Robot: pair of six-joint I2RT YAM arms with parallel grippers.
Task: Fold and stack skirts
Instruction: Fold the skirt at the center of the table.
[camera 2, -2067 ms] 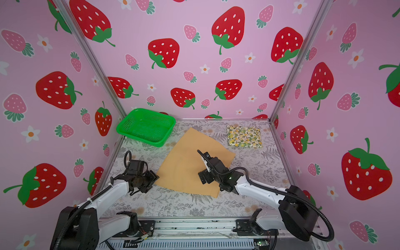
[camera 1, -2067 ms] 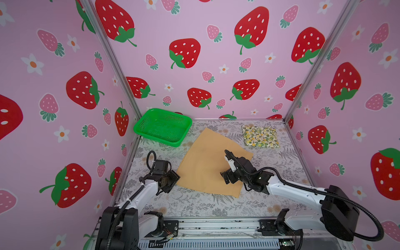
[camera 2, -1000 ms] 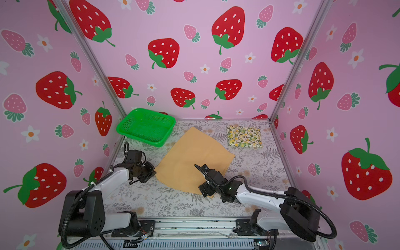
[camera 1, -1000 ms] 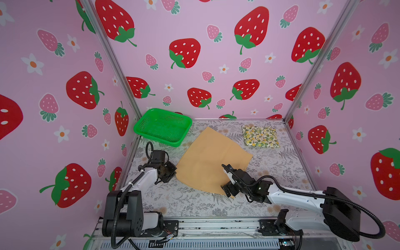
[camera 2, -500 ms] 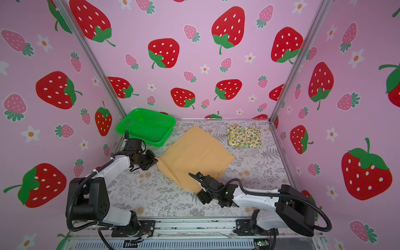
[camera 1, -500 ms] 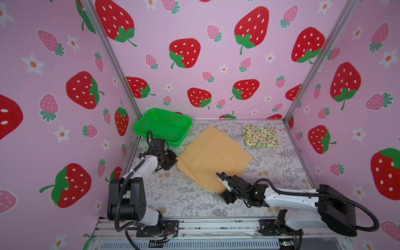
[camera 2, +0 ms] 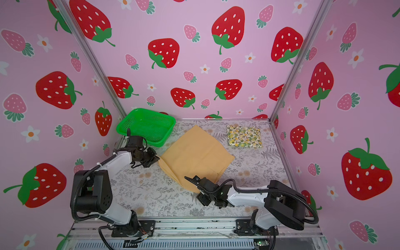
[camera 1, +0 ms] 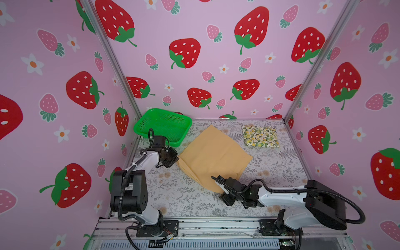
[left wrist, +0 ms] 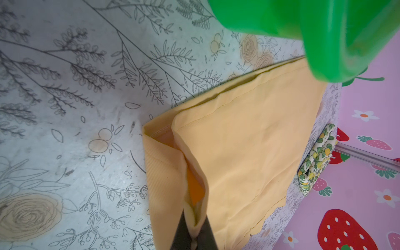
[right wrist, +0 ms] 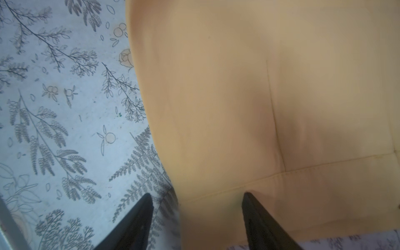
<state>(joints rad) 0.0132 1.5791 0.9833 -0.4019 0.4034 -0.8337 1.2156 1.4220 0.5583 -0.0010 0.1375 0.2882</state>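
Beside basket (camera 1: 141, 132), pincer (camera 1: 177, 159) clamps skirt (camera 1: 213, 155) edge.

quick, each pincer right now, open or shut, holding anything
Left pincer: shut on the tan skirt, at a corner.
Right pincer: open, jaws either side of the tan skirt's edge, not clamped.

1. We see the left arm (camera 1: 147, 159) rise from its base at the lower left in both top views, elbow folded, forearm reaching up and right toward the centre.
2. Our left gripper (camera 1: 177, 159) is pinched tight on a corner of the mustard skirt (camera 1: 214, 155). In the left wrist view its black fingers (left wrist: 183, 236) clamp the cloth at the bottom edge.
3. The right arm (camera 1: 281, 195) lies low, stretched leftward from the lower right.
4. Our right gripper (right wrist: 197, 194) has its jaws apart, with the skirt's hem between them.
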